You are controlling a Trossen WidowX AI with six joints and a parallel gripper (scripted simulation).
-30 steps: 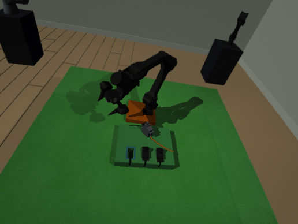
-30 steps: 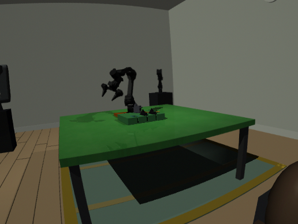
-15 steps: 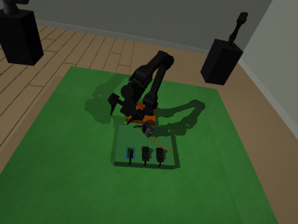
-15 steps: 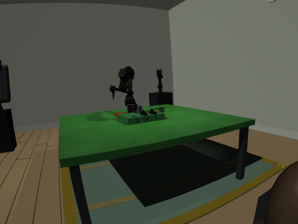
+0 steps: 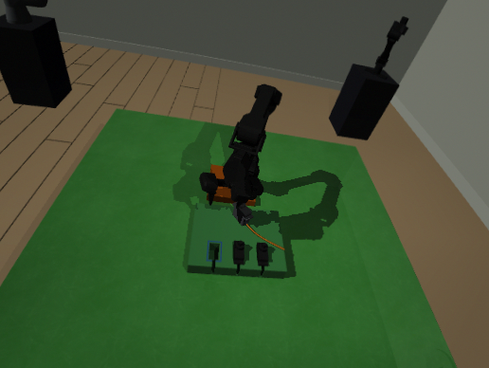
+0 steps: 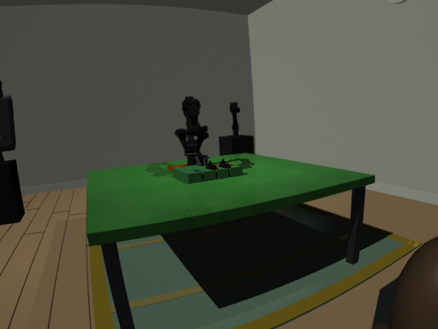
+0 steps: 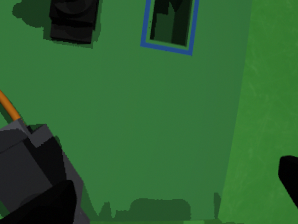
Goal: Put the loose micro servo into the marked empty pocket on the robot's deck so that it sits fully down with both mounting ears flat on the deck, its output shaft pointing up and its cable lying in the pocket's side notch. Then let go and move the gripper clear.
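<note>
- At seven o'clock from the loose micro servo in the top view, the blue-outlined pocket is waiting unfilled; the grey servo is lying on the deck near its edge towards the arm.
- The gripper is standing released, its fingers spreading wide and grasping nothing; in the wrist view, one is overlapping the servo at eight o'clock, though whether they are touching is impossible to tell.
- The case is looking hard and boxy, probably light and stiff, so it is likely to be skidding or turning if one finger is nudging it first.
- The orange cable is curving off towards four o'clock in the top view; it is probably bending easily and offering a poor hold.
- The body's opposite flat sides are promising the best hold, with the pads staying off ears, shaft and cable. Which way the shaft is pointing is not showing clearly, so the grasp is calling for centring and alignment before any closing.
</note>
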